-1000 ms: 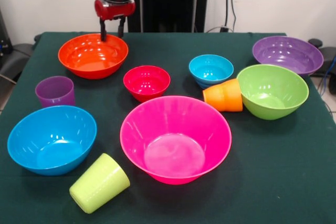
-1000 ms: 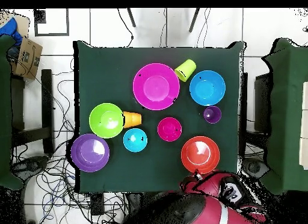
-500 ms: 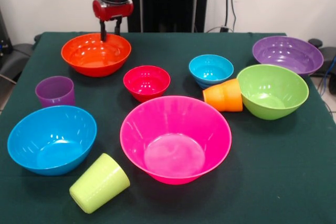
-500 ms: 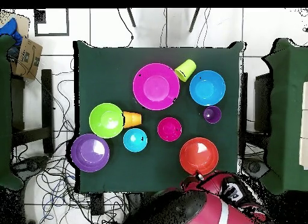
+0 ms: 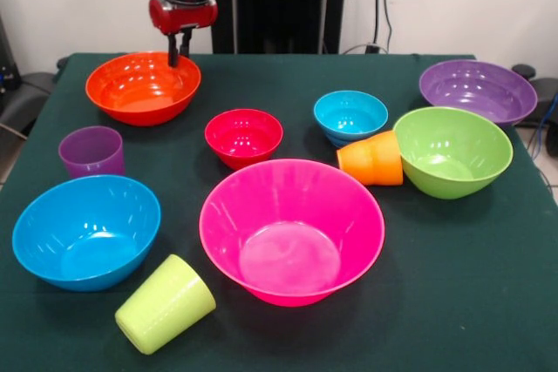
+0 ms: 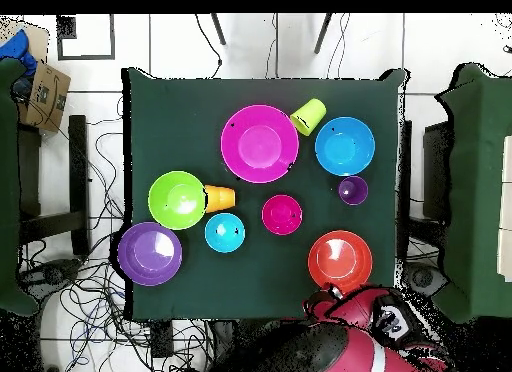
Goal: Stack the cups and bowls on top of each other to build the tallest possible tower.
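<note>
My gripper is shut on the far rim of the large orange bowl, which rests at the table's back left. The arm hides the gripper in the overhead view, beside the orange bowl. The big pink bowl sits in the middle front, with the small red bowl behind it. The ridged light blue bowl touches the orange cup, which lies on its side. The lime cup also lies tipped over. The purple cup stands upright. No tower is in view.
A large blue bowl sits front left, a lime green bowl at the right and a purple bowl back right. Cables and a cardboard box lie on the floor beside the table.
The gripper has slid the orange bowl leftward in the front view, toward the table's back left corner. Everything else has stayed put.
</note>
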Controlling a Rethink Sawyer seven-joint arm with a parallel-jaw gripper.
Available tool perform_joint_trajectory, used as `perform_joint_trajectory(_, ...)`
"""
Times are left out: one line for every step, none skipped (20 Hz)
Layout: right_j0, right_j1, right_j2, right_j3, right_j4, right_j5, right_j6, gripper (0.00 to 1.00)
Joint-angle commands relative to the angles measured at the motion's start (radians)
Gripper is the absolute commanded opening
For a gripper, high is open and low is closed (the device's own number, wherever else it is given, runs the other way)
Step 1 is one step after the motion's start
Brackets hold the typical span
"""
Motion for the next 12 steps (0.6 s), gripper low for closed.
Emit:
perform_joint_trajectory(0.022, 0.024, 0.082, -0.092, 0.042, -0.054, 0.095, 0.00)
perform_joint_trajectory(0.025, 0.025, 0.080, -0.092, 0.043, -0.054, 0.095, 0.00)
perform_joint_trajectory(0.027, 0.025, 0.077, -0.093, 0.046, -0.054, 0.096, 0.00)
perform_joint_trajectory(0.030, 0.026, 0.073, -0.093, 0.048, -0.055, 0.097, 0.00)
perform_joint_trajectory(0.031, 0.025, 0.074, -0.093, 0.049, -0.051, 0.097, 0.00)
perform_joint_trajectory(0.031, 0.021, 0.076, -0.091, 0.049, -0.044, 0.097, 0.00)
perform_joint_trajectory(0.027, 0.014, 0.085, -0.086, 0.049, -0.028, 0.094, 0.00)
perform_joint_trajectory(0.021, 0.005, 0.096, -0.080, 0.051, -0.007, 0.091, 0.00)
perform_joint_trajectory(0.017, -0.003, 0.105, -0.073, 0.057, 0.009, 0.089, 0.00)
perform_joint_trajectory(0.016, -0.009, 0.109, -0.068, 0.063, 0.020, 0.088, 0.00)
perform_joint_trajectory(0.016, -0.016, 0.112, -0.063, 0.070, 0.032, 0.087, 0.00)
perform_joint_trajectory(0.019, -0.021, 0.112, -0.059, 0.077, 0.042, 0.086, 0.00)
